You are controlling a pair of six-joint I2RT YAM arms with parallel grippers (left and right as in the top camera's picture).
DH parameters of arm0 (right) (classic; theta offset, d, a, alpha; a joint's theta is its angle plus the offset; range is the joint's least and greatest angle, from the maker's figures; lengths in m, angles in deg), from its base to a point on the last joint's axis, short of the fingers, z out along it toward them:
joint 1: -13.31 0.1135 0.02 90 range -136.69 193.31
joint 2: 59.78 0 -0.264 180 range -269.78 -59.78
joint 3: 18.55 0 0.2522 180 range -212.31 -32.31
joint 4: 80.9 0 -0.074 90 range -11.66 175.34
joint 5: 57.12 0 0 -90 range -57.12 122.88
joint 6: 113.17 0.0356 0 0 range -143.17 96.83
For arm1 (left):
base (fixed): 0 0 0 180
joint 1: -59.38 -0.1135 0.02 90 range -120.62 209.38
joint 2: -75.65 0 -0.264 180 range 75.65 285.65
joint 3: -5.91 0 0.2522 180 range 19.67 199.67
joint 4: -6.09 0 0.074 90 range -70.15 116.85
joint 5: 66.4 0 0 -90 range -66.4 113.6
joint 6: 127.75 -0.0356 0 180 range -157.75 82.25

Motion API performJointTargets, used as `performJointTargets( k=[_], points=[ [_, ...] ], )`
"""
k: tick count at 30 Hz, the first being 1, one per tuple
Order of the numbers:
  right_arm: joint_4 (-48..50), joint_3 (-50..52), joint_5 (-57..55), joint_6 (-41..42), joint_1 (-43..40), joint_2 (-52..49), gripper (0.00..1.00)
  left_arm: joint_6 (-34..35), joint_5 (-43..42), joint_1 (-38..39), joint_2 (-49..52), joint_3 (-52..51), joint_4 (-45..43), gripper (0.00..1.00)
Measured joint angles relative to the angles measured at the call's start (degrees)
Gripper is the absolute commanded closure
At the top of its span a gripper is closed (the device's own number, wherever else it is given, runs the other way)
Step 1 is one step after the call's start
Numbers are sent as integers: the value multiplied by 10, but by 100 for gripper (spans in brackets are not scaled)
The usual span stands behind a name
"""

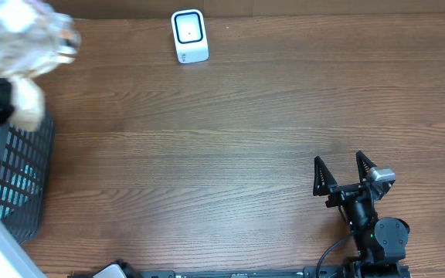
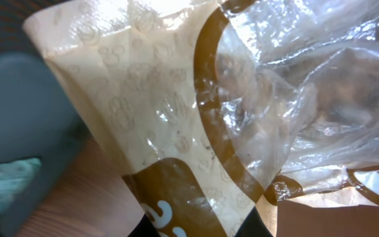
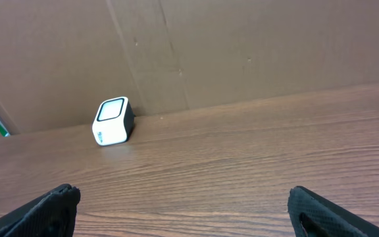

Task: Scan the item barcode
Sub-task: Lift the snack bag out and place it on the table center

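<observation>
Over the far left corner of the wooden surface (image 1: 207, 154), near a black mesh basket (image 1: 25, 181), hangs a crinkled clear plastic bag (image 2: 176, 131) printed cream and brown. The left gripper, in view at its lower left, is clenched on it. The right gripper (image 1: 338, 159) is spread wide and empty, well apart.

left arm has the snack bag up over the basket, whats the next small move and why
Probably carry the snack bag rightward toward the scanner. The bag hangs above the basket, well left of the scanner, whose window faces out over the table. No barcode shows in the left wrist view, so the bag may also need turning on the way.
</observation>
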Motion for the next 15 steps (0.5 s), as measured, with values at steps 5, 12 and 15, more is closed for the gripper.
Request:
performJointTargets(
  k=[5, 12, 15],
  points=[
    [0, 0, 0, 0, 0, 0, 0, -31, 0, 118, 2, -23, 22, 96],
    [0, 0, 0, 0, 0, 0, 0, -65, 4, 234, 16, -129, -6, 96],
    [0, 0, 0, 0, 0, 0, 0, -72, 5, 267, 33, -187, -41, 96]
  ],
)
